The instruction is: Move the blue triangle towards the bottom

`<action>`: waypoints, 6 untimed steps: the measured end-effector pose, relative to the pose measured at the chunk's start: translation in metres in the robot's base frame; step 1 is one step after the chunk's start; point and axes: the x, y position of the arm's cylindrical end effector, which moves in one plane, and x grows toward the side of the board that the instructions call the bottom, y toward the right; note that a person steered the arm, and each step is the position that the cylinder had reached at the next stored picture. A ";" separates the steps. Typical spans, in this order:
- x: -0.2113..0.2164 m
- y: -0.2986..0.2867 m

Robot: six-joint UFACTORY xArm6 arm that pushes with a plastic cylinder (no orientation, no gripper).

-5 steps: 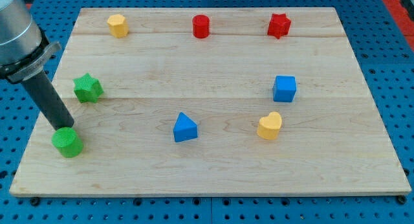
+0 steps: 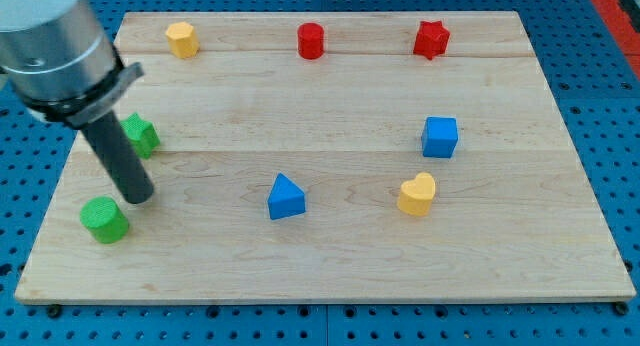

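Resting on the bench (image 2: 330, 256), my tip (image 2: 139, 197) sits just up and right of the green cylinder (image 2: 104, 219), the green star (image 2: 141, 135) half hidden behind the rod; it has no jaws to part or close. Well to its right lies the blue triangle (image 2: 286, 197), bare wood between them and below it down to the bench's bottom edge. No writing shows anywhere.

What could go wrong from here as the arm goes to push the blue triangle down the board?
My tip sits at the view's left beside the green cylinder, far from the blue triangle. Sweeping right, it might hit the triangle's side and shove it toward the yellow heart rather than downward. The rod also partly covers the green star.
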 end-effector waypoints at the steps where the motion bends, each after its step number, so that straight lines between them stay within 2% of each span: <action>1: 0.000 0.037; 3: -0.028 0.100; 4: -0.024 0.151; 6: 0.031 0.165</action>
